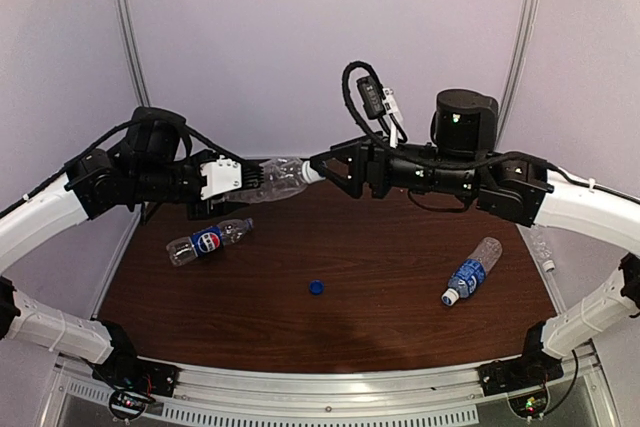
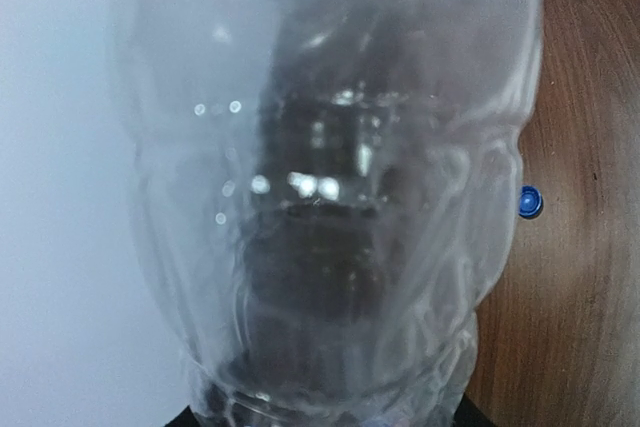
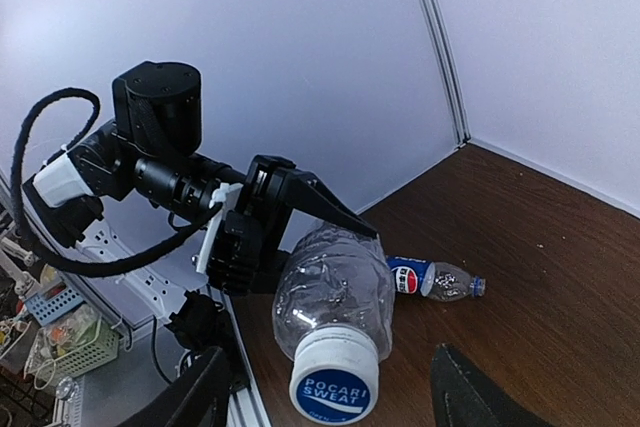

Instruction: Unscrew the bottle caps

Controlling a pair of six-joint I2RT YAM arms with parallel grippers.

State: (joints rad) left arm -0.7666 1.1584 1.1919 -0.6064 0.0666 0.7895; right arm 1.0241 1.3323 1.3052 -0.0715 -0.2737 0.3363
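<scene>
Hovering above the bench: clear bottle clenched in left end effector, right end effector spread around white cap. Risks, probably: off-centre closing, bottle twisting or crinkling in grip.

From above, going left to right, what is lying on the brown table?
Pepsi bottle → dark blue cap → blue-labelled bottle.
</scene>
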